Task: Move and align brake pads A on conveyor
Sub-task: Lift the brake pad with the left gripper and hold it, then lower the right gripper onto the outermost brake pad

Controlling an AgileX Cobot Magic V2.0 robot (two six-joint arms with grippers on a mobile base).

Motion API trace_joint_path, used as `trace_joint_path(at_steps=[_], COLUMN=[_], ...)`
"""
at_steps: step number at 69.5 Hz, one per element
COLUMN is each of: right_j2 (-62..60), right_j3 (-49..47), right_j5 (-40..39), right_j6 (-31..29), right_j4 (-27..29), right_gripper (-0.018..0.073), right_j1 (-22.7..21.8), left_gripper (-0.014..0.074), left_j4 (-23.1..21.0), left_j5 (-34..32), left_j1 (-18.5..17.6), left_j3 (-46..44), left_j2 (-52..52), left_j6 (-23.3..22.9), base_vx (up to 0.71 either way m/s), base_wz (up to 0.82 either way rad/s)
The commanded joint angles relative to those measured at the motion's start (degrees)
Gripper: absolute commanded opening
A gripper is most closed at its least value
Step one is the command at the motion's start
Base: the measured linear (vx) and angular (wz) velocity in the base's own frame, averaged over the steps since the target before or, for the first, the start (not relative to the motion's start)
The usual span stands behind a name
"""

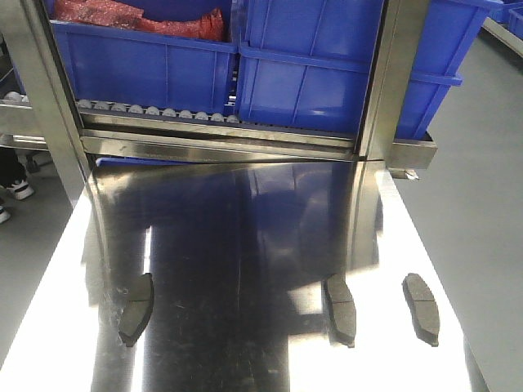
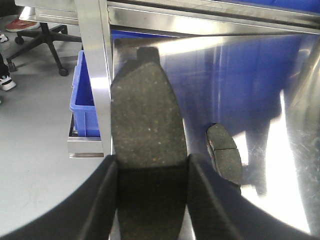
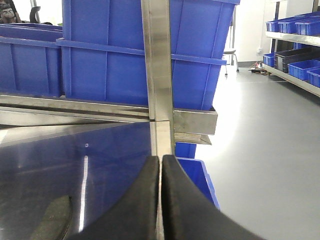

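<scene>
Three dark grey brake pads lie on the shiny steel table (image 1: pixel 245 212) in the front view: one at the left (image 1: pixel 136 309), one in the middle (image 1: pixel 341 309), one at the right (image 1: pixel 422 308). Neither gripper shows in that view. In the left wrist view my left gripper (image 2: pixel 152 159) is shut on a further brake pad (image 2: pixel 147 110), which points away from the fingers over the table's left edge. Another pad (image 2: pixel 225 152) lies on the table to its right. My right gripper (image 3: pixel 161 159) is shut on nothing, with a pad (image 3: pixel 55 220) low on its left. The conveyor is the steel table itself.
Large blue bins (image 1: pixel 147 57) stand on a steel rack behind the table, one holding red material (image 1: pixel 139 20). Steel uprights (image 1: pixel 392 82) rise at the table's back corners. A small blue bin (image 2: pixel 82 105) and an office chair (image 2: pixel 45 35) stand on the floor to the left.
</scene>
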Motion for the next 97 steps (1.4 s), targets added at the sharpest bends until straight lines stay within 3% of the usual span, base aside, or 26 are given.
trace_joint_path(at_steps=[1, 41, 51, 81, 97], right_j2=[-0.60, -0.60, 0.13, 27.49, 33.29], right_j3=[0.35, 0.22, -3.18, -25.59, -27.80], right_j5=[-4.14, -4.14, 3.04, 22.91, 21.78], right_j6=[0.00, 0.00, 0.00, 0.00, 0.00], right_j4=[-0.23, -0.23, -0.13, 0.00, -0.49], right_gripper=[-0.0006, -0.0005, -0.0002, -0.0001, 0.0052], right_j1=[-0.25, -0.23, -0.23, -0.23, -0.23], left_gripper=[0.0146, 0.0146, 0.0146, 0.0146, 0.0146], left_j4=[-0.24, -0.24, -0.24, -0.24, -0.24], left_j5=[-5.50, -5.50, -5.50, -5.50, -5.50], left_j1=[-0.28, -0.28, -0.28, -0.28, -0.28], left_j3=[-1.58, -1.58, -1.58, -1.58, -1.58], left_j2=[0.28, 0.28, 0.28, 0.28, 0.28], left_j6=[-0.01, -0.01, -0.01, -0.01, -0.01], base_vx=[0.00, 0.00, 0.00, 0.00, 0.00], base_wz=[0.00, 0.00, 0.00, 0.00, 0.00])
